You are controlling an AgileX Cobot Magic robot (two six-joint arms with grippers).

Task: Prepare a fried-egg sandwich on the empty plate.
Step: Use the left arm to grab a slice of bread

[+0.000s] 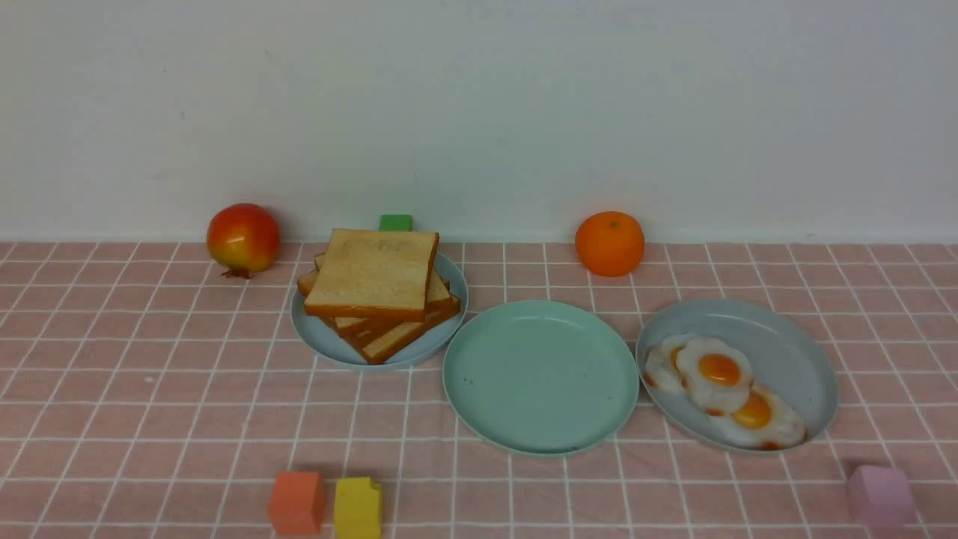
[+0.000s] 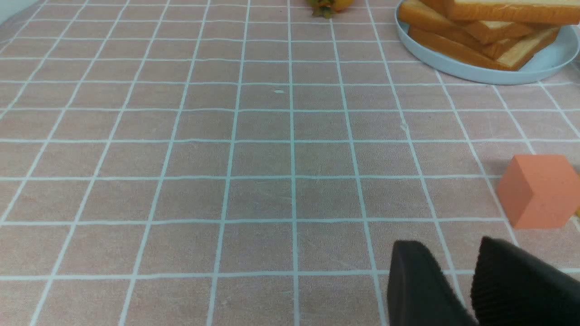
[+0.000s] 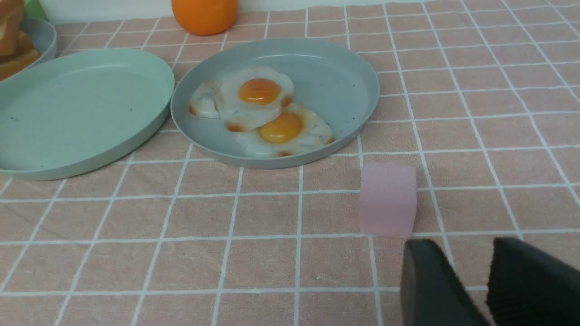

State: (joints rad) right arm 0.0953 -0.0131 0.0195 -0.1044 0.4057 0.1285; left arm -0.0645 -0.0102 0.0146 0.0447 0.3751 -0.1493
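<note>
The empty plate (image 1: 539, 374), mint green, lies in the middle of the table and also shows in the right wrist view (image 3: 77, 113). Left of it, a stack of toast slices (image 1: 374, 288) rests on a pale blue plate (image 1: 322, 340). To its right, overlapping fried eggs (image 1: 718, 370) lie on a blue-grey plate (image 1: 793, 344). No fried-egg sandwich is in view. My left gripper (image 2: 448, 246) stands open over bare cloth near an orange block (image 2: 539, 190). My right gripper (image 3: 462, 244) is open just short of a pink block (image 3: 388, 199). Neither arm shows in the front view.
A red-yellow fruit (image 1: 243, 237), a green block (image 1: 395, 221) and an orange (image 1: 609, 243) stand along the back wall. The orange block (image 1: 297, 503) and a yellow block (image 1: 358, 507) sit at the front left, the pink block (image 1: 881, 494) at the front right.
</note>
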